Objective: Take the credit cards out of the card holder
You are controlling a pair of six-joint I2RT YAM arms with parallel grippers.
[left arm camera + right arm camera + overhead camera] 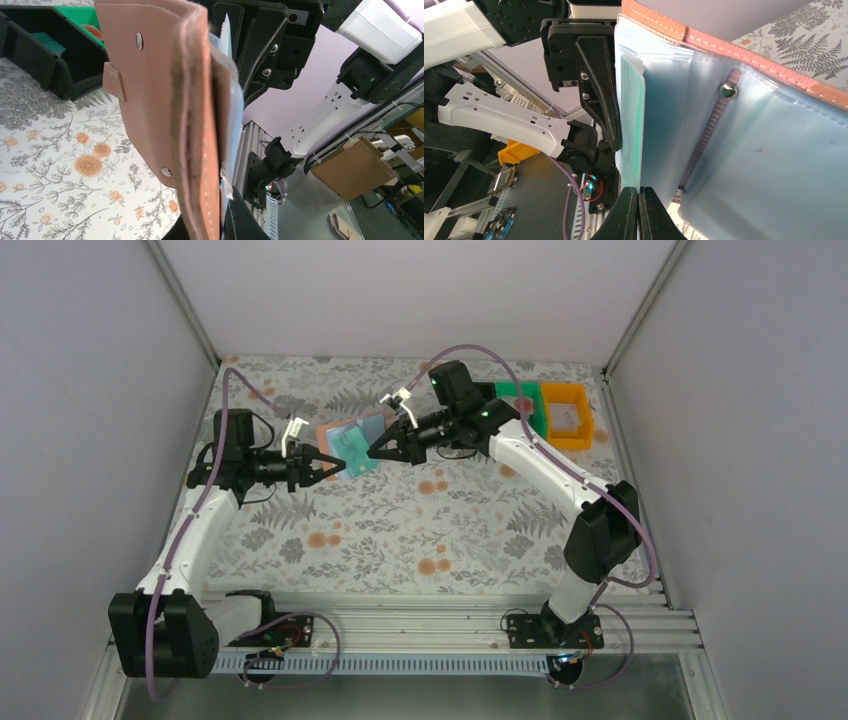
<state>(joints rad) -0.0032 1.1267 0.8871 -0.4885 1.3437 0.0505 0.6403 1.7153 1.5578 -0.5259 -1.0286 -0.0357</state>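
Black-fingered, the left tool (328,464) is closed on the left edge of the card holder (350,443). Its jaws are pinched tight on the salmon leather and the pale blue lining. The right tool (378,450) is closed too, its jaws pressed together on an edge of a teal card, as its own wrist view shows. Between the two tools the holder hangs open in the air above the bench (400,540). Its leather side faces the left arm and its pockets face the right arm. The teal card (631,115) sits inside the pocket nearest the left tool. Whether the left jaws catch the card as well as the holder cannot be told. Behind the right tool, at the far right of the bench, a green bin (518,395) and an orange bin (567,415) stand side by side. A black bin (45,55) shows beside the green one in the left wrist view.
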